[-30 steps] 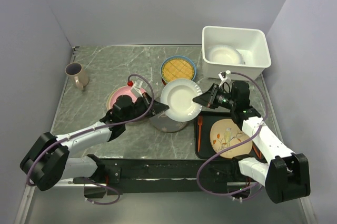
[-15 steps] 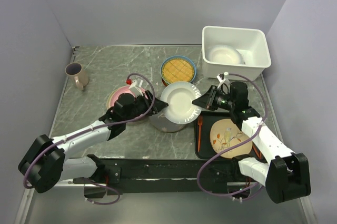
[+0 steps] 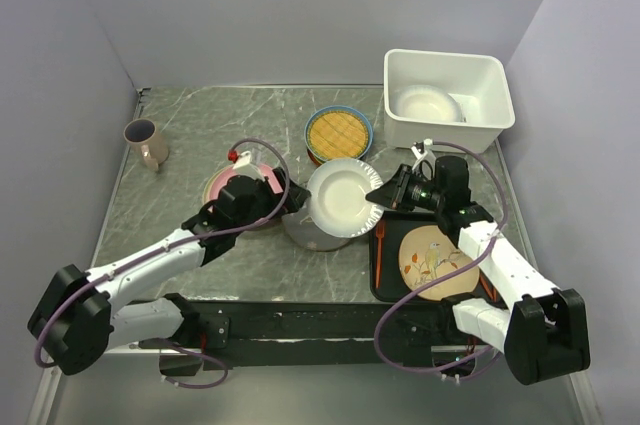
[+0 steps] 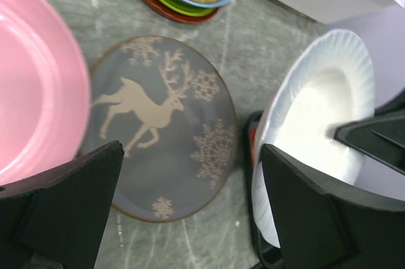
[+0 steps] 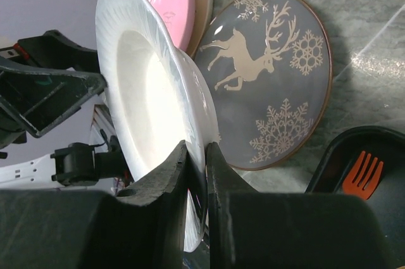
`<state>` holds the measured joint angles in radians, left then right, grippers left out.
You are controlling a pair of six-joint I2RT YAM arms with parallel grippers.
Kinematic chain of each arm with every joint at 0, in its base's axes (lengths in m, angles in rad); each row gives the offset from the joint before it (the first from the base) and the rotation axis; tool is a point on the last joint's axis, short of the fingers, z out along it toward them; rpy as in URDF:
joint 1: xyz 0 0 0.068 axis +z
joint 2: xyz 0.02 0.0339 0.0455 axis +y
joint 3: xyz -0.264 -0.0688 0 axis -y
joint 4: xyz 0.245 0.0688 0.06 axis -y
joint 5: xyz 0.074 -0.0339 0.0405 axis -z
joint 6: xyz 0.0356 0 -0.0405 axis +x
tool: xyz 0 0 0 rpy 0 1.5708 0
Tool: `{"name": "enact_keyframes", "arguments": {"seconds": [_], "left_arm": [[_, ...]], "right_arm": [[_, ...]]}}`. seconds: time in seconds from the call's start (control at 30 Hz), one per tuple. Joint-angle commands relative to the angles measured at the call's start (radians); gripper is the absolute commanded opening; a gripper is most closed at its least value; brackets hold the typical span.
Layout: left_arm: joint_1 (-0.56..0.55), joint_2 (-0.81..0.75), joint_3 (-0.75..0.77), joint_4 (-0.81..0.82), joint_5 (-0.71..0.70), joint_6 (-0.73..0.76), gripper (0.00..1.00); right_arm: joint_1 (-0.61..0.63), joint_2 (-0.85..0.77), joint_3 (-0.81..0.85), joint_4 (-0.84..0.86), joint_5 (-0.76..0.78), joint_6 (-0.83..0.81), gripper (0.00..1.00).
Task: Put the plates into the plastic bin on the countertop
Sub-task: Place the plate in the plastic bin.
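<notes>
— So, where is the white one?

— My right gripper (image 5: 197, 155) has its jaws pinched tight on the rim of the white fluted plate (image 5: 145, 111). I'm holding it tilted over the dark grey deer plate (image 5: 272, 73), which lies flat on the countertop (image 3: 200, 125).

— And your left?

— My left gripper (image 4: 190, 155) is spread wide with nothing in it. One finger sits right at the white plate's other rim, but I cannot tell whether it touches. The pink plate (image 4: 31, 92) lies just beside the deer plate.

— The bin?

— The plastic bin (image 3: 500, 75) sits in the far right corner, apart from the plate I'm holding, and one white plate (image 3: 425, 103) already lies inside it. The yellow lattice plate (image 3: 339, 132) tops a stack between the bin and the pink one — green and red rims show under it. Near my right arm there's a black tray (image 3: 385, 290) with a floral plate (image 3: 435, 257) and an orange fork (image 3: 380, 245). A mug (image 3: 145, 140) stands at the far left.
</notes>
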<state>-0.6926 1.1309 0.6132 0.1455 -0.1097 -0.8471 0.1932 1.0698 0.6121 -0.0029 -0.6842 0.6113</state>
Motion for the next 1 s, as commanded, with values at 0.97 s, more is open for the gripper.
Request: {"name": "enact_keyframes", "arguments": {"seconds": [0.97], "left_arm": [[0.002,-0.063,-0.016,-0.100,-0.216,0.029,0.98]], "right_arm": [[-0.087,0.232,0.409,0.073,0.000,0.053,0.00]]}}
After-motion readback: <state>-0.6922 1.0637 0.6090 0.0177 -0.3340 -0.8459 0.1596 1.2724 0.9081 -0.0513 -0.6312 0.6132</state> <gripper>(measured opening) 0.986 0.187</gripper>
